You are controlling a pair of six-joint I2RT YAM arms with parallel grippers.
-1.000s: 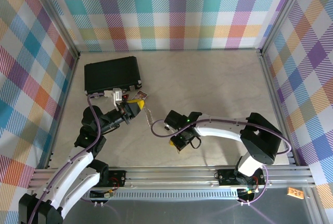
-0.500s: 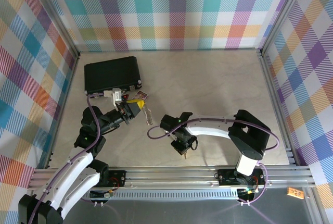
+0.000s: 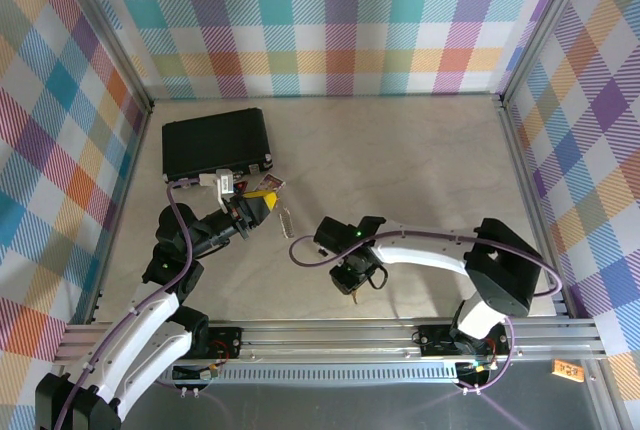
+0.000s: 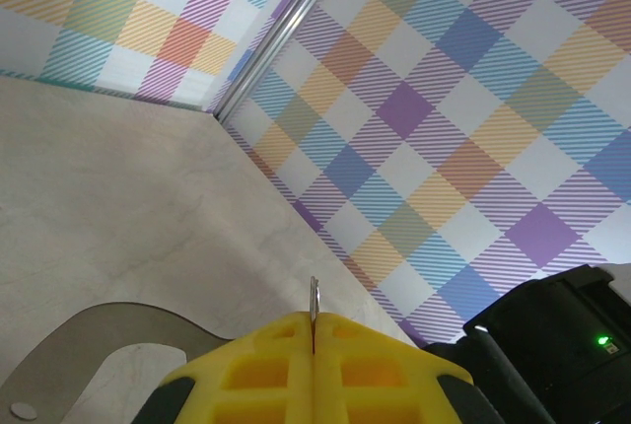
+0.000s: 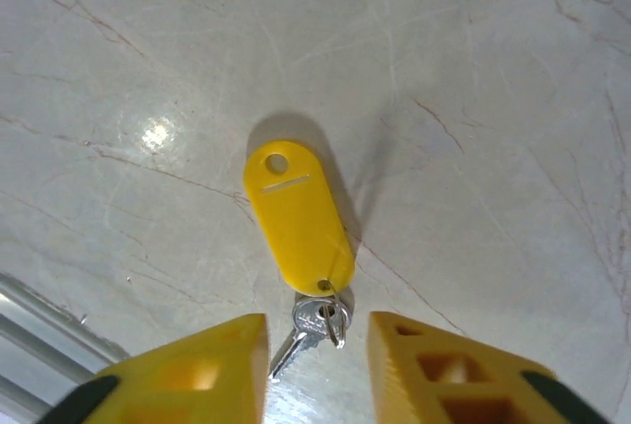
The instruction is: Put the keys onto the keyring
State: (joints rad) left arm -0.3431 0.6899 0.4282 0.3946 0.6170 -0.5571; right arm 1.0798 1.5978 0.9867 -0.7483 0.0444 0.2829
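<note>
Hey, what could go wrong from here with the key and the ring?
1. The key lies flat on the table between the right gripper's open fingers; closing could catch only its small silver blade or push it away.
2. The left gripper is shut on just a thin edge of the keyring, so the ring may twist or slip once the key presses against it.
</note>
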